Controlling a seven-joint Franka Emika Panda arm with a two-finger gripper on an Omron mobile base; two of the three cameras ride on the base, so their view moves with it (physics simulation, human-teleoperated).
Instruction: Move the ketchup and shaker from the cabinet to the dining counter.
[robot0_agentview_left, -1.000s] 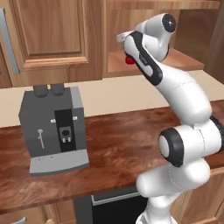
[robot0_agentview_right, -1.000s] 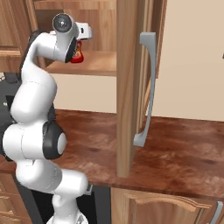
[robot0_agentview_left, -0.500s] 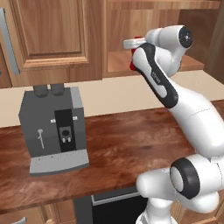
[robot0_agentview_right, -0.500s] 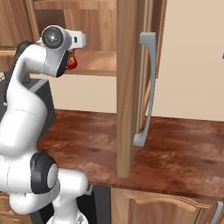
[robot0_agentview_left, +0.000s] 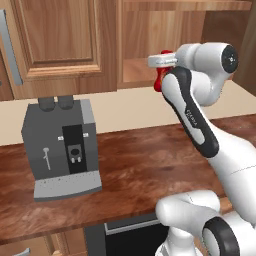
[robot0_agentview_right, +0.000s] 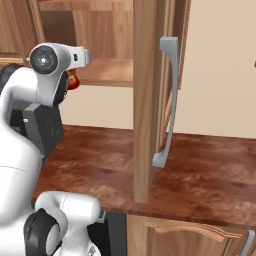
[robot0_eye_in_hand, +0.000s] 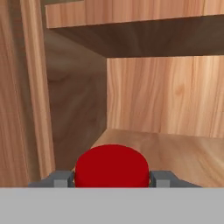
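Two grey fingertips (robot0_eye_in_hand: 162, 178) of our hand (robot0_eye_in_hand: 112, 179) press against either side of the ketchup (robot0_eye_in_hand: 112, 166), pinching the red bottle just off the front edge of the open cabinet (robot0_eye_in_hand: 166, 148) shelf, above the counter (robot0_agentview_left: 140, 165) beside the coffee machine (robot0_agentview_left: 62, 145).

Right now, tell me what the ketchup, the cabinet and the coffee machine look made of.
Ketchup: smooth matte red, probably plastic.
Cabinet: medium-brown wood, visible grain, satin finish; the handle looks like brushed grey metal.
Coffee machine: flat dark grey casing, plastic or painted metal, hard to tell.
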